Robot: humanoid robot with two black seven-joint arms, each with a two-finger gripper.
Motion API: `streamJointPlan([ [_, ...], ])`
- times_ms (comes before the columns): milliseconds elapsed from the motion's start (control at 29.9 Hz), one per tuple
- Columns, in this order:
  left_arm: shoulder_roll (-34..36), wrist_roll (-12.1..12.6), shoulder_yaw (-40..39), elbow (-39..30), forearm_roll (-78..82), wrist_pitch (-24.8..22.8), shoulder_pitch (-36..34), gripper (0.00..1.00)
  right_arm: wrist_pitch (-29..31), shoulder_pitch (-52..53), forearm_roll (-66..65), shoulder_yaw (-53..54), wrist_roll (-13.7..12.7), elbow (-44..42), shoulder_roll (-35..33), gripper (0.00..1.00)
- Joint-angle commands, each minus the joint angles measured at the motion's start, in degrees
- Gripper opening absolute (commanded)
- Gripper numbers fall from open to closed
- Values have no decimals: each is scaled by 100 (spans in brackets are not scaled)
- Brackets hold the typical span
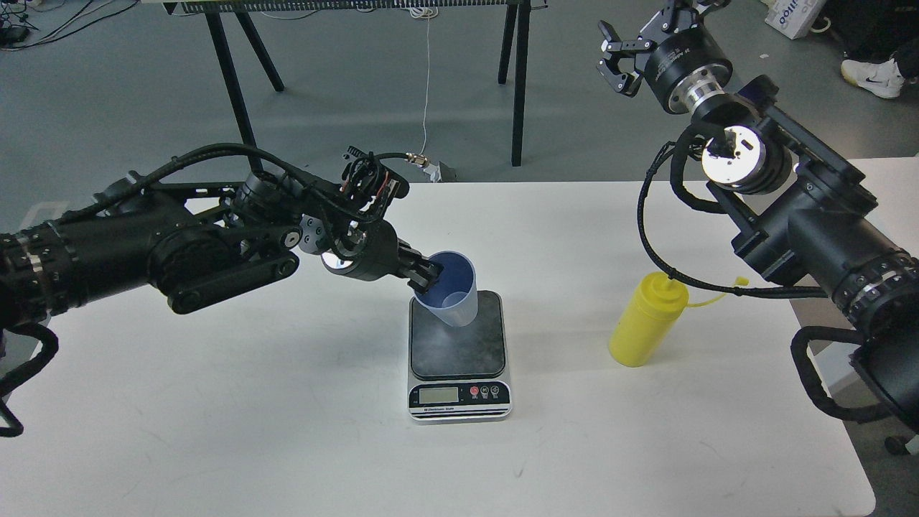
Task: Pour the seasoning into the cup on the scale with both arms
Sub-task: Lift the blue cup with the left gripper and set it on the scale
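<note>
- Pale blue-grey plastic: the cup (451, 291), upright with a slight tilt, its mouth open to the camera, over the back edge of the scale's dark plate. Whether its base touched the plate could not be told.
- Left tool (429, 274): black, at the end of the left arm that reached in from the left edge; fingers clamped on the cup's near-left rim, one finger inside the mouth.
- Scale (459, 355): flat, dark rounded plate behind, silver front with a small display and three round buttons, at the middle of the surface. The display could not be read.
- Bottle (642, 323): yellow, cone tip, thin cap on a tether trailing to the right; stood on the surface well to the right of the scale, apart from both tools.
- Right tool (646, 39): black, raised high above the far right side, over the floor beyond the surface; fingers apart, holding nothing, partly cut by the top edge of the view.
- Surface (215, 416): white, matt, carrying the scale and the bottle.
- Background: grey floor, black legs (228, 79) of a second stand, a white cable (426, 93) hanging down.
</note>
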Motion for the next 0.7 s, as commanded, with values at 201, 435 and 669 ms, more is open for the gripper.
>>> streamJointPlan([
  [201,78,8,10,-238,24,0,124,2,-3,-90,9,9,16,1,0,100],
  [435,51,0,10,-229,191,0,204,4,-3,-81,9,9,7,1,0,100],
  [669,51,-44,-8,-229,173,0,195,19,-3,-142,9,9,7,1,-9,100],
])
